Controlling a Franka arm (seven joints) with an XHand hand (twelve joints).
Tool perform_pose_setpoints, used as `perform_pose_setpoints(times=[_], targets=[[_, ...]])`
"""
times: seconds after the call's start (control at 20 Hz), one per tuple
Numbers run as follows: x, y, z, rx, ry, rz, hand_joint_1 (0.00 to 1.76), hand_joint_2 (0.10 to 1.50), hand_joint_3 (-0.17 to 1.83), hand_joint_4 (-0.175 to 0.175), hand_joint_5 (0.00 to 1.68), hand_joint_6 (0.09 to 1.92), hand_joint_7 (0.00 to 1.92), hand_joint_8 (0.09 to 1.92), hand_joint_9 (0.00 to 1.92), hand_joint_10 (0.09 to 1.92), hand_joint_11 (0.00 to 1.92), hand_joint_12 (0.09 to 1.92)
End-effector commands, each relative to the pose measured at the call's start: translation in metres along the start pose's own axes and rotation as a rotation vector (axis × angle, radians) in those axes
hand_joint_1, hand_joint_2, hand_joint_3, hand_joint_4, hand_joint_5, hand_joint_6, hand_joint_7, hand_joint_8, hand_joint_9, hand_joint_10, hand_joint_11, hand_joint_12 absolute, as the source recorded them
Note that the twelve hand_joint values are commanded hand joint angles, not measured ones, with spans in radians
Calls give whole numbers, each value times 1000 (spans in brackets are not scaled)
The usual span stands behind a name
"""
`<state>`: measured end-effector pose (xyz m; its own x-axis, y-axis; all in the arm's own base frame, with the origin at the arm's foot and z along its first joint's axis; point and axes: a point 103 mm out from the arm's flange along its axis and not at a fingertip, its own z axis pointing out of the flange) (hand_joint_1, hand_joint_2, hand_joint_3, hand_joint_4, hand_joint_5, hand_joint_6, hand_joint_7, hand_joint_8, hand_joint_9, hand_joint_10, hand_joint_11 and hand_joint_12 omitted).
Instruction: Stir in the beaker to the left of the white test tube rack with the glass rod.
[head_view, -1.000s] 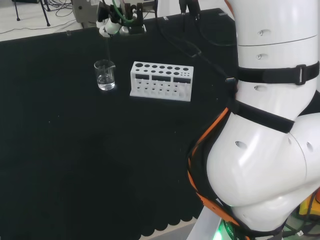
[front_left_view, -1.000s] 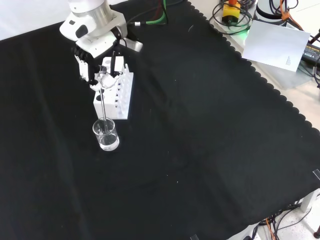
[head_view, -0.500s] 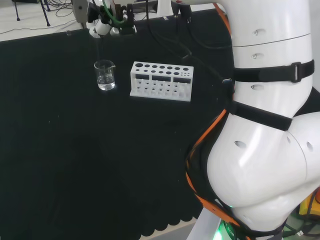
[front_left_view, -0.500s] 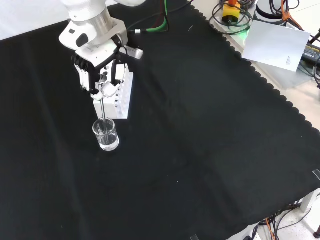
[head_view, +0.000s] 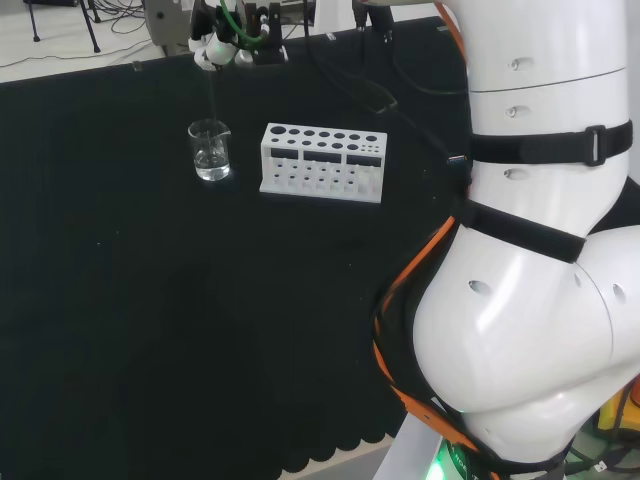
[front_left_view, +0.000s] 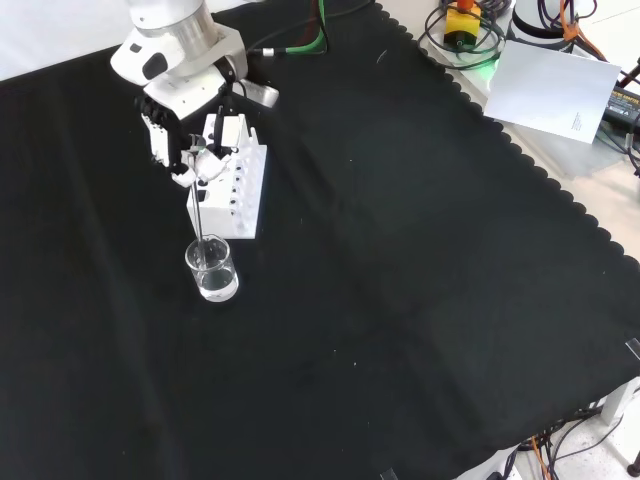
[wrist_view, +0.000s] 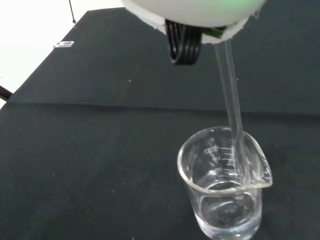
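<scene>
One glass rod (wrist_view: 231, 100) pinched in curled hand (front_left_view: 190, 140) | tip inside beaker (front_left_view: 211, 270) beside rack (front_left_view: 232, 185) | stirring underway, withdrawal left

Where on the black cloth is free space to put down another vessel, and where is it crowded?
Free: the wide cloth from the beaker and white rack out to its scalloped edge. Crowded: the corner where the hand holds the glass rod in the beaker.
</scene>
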<state>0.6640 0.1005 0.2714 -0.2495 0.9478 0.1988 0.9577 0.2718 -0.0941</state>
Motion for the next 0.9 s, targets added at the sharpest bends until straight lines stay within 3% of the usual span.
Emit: perform_pose_setpoints(times=[0.05,0.35,0.9], targets=[[-7,-16,2,5,-14,4,1307,686,720,-175,1196,546,1151,1202,1682,853,1572,778],[9,-21,2,-5,8,-9,1307,686,720,-175,1196,546,1151,1201,1683,853,1572,779],[20,-18,-4,-6,-43,-7,1307,686,721,-175,1197,544,1152,1201,1684,853,1571,780]])
